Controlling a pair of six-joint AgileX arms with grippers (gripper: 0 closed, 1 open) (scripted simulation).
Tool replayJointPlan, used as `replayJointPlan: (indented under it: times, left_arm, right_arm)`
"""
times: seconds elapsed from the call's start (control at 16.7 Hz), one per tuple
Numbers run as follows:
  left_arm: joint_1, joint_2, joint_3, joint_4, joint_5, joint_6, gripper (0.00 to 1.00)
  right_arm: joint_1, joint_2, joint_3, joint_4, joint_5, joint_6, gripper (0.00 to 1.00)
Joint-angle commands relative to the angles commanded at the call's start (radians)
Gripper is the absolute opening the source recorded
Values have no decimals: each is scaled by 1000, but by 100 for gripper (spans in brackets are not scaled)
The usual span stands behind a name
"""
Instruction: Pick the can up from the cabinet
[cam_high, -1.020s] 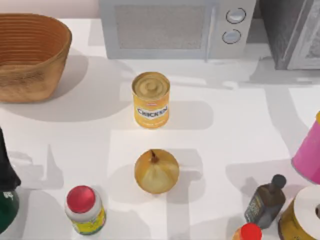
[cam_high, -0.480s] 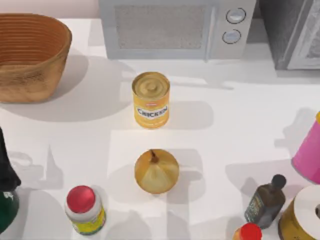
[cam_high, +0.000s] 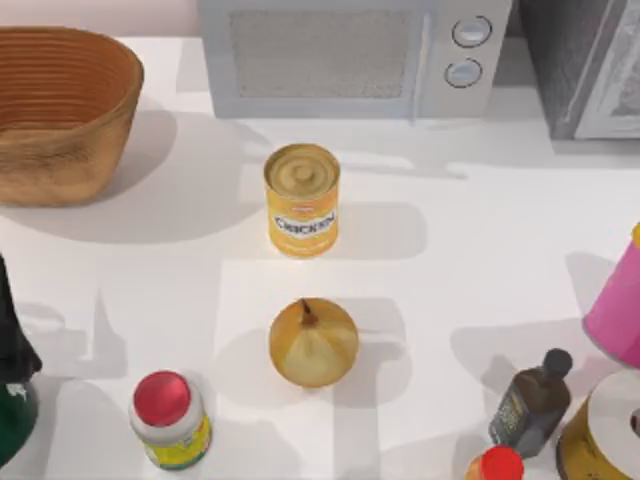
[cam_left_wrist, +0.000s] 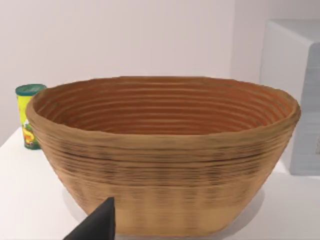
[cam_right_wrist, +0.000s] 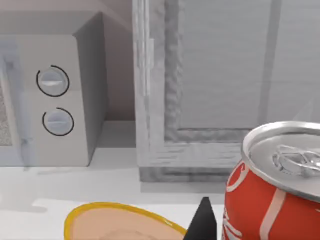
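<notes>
On the white cabinet (cam_high: 480, 240) top, a woven basket (cam_high: 60, 110) sits at the far left corner and a grey microwave (cam_high: 350, 55) along the far edge. The chicken can (cam_high: 302, 199) stands upright near the middle, apart from everything, with an onion (cam_high: 313, 343) nearer the front edge and a red-capped jar (cam_high: 170, 420) at the front left. One dark fingertip of the left gripper (cam_left_wrist: 97, 225) faces the basket, one of the right gripper (cam_right_wrist: 201, 220) stands beside a red soda can (cam_right_wrist: 272, 190); jaw state cannot be told for either.
</notes>
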Motion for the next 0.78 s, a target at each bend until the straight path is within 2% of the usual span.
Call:
replayJointPlan:
  times: [0.54,0.78]
  left_arm:
    - [0,0,0,0,0,0,100]
    - [0,0,0,0,0,0,100]
  right_arm:
    - [-20,-30,-45,28,-28,1,0]
    - [-94,114,17,145,-159,-1,0]
